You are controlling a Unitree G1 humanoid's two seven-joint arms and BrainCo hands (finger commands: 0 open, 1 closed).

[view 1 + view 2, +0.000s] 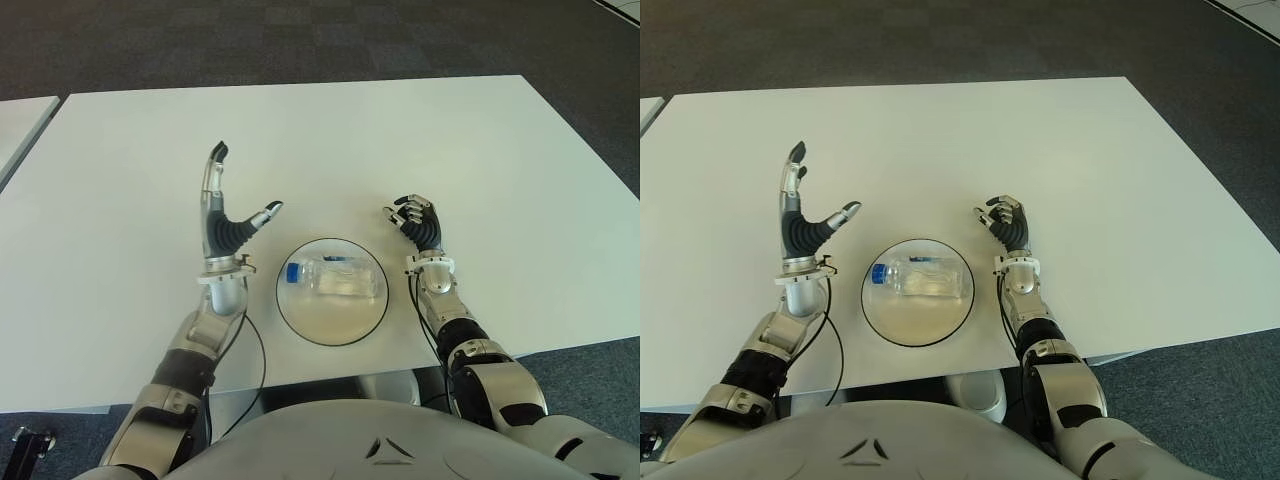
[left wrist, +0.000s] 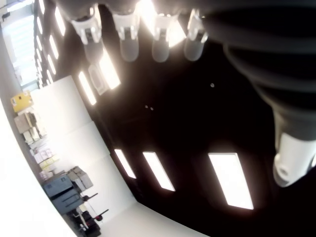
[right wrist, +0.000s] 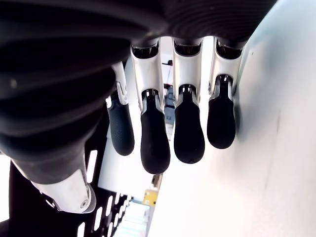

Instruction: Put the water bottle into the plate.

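Water bottle point(image 1: 333, 278) lies on its side in the plate point(image 1: 300, 320) (apparently settled). Our left hand point(image 1: 228, 222) is spread, right hand point(image 1: 417, 222) curled empty; a nudge could roll it out.

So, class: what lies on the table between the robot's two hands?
In both eye views, the plate with the water bottle lying in it sits between the left hand and right hand.

The water bottle point(image 1: 335, 278) label is too small to read.
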